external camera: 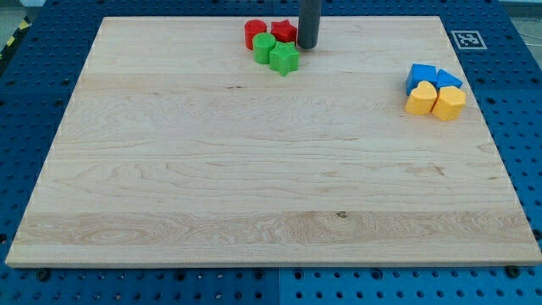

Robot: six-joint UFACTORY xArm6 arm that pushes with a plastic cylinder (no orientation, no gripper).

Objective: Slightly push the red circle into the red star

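The red circle (253, 33) stands near the view's top, left of the red star (283, 32), with a small gap between them. A green circle (264, 47) and a green star (284, 58) sit just below them, touching. My tip (307, 46) is at the right side of the red star, close to or touching it, and just above and to the right of the green star.
A blue cluster of two blocks (421, 76) (446, 80) and two yellow blocks (420, 99) (449, 102) sit at the view's right. The wooden board (254, 169) lies on a blue pegboard table. A fiducial marker (465, 38) is at the top right corner.
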